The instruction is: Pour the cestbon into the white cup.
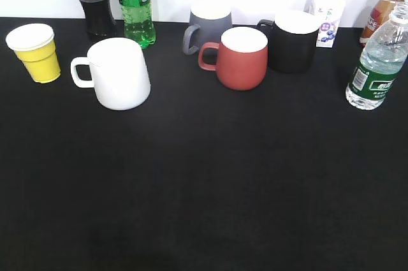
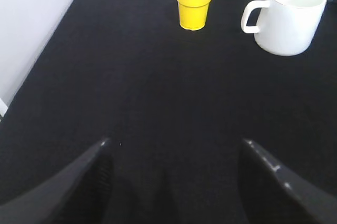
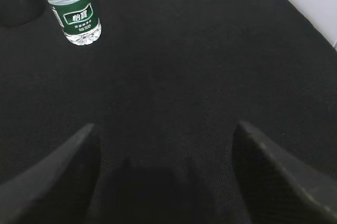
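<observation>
On the bench (image 1: pixel 204 207): 4 mugs (image 1: pixel 118 73), 4 bottles (image 1: pixel 376 60), 1 yellow paper cup (image 1: pixel 35 51), 1 white carton (image 1: pixel 327 19).

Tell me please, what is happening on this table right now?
Nothing is being handled yet. Both grippers, left and right, are open above bare black cloth. The water bottle stands upright at the right edge, and the white cup stands far to the left beside a yellow paper cup.

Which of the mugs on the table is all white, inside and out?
The white cup, the large mug at left beside the yellow paper cup. The grey, red and black mugs are white only inside.
</observation>
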